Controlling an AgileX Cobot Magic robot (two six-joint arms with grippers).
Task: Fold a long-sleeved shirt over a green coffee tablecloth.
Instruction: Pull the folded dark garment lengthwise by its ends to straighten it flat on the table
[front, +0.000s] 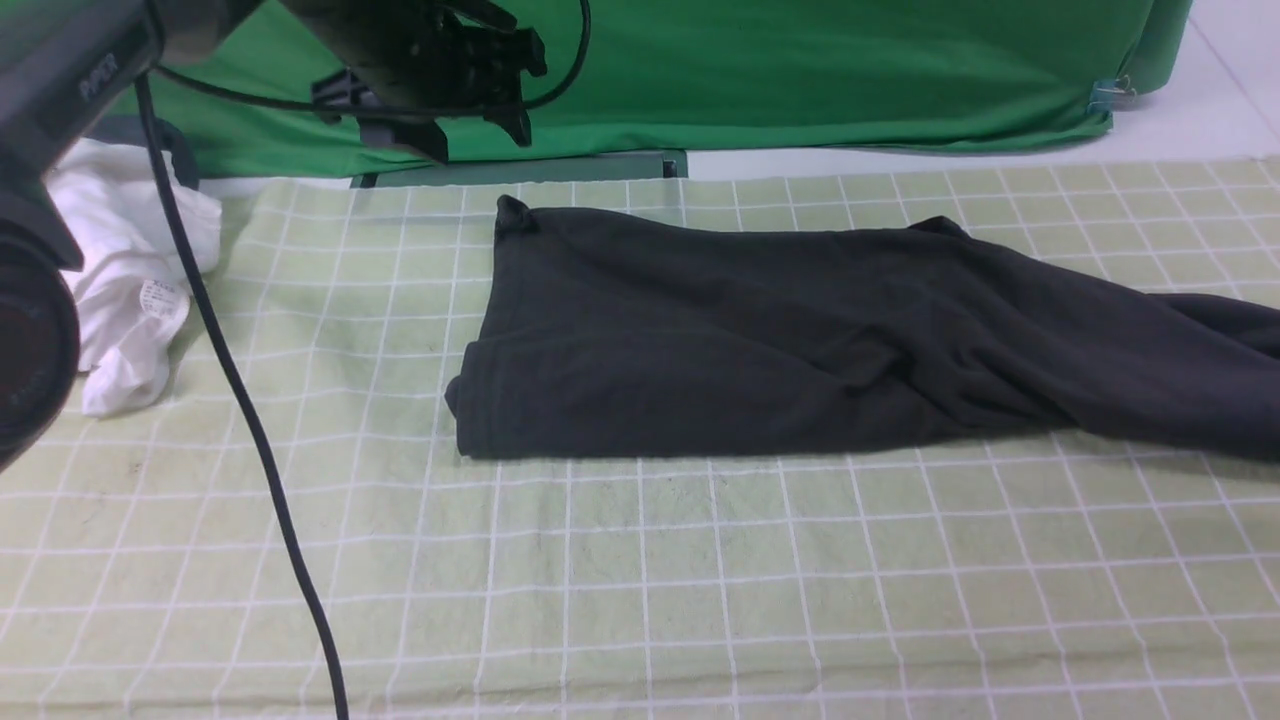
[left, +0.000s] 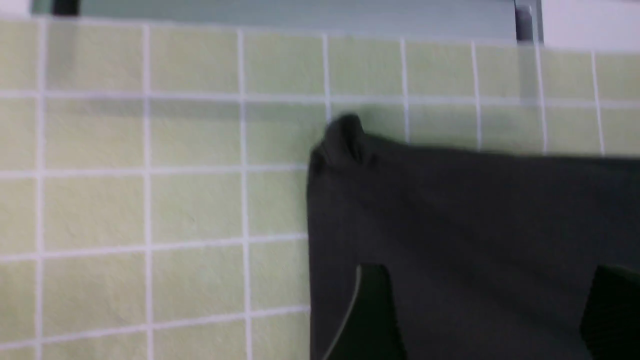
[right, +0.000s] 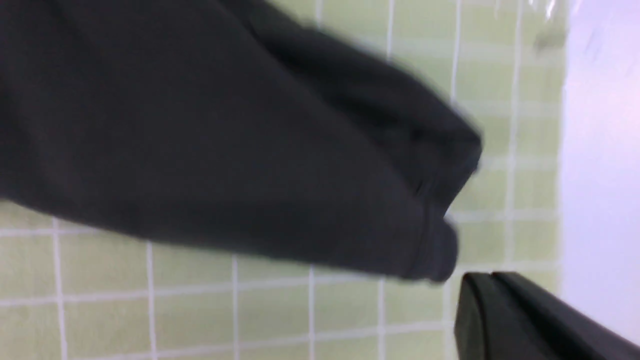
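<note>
We hold left pincer (front: 482, 125) spread above corner of shirt (front: 750, 340), ready to grab for fold; right pincer (right: 505, 315), nearly shut and empty.

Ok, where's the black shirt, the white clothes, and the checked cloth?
black shirt (front: 720, 340): front view, middle of its folded body.
white clothes (front: 110, 250): front view, crumpled middle, left of the shirt.
checked cloth (front: 700, 580): front view, bare part nearer than the shirt.

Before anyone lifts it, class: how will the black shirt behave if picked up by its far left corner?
Probably floppy: the long-sleeved shirt lies in soft folds and creases, so unlifted parts should sag and trail. Its matte knit likely grips rather than slides on the green coffee tablecloth. The raised corner looks easy to pinch.
</note>
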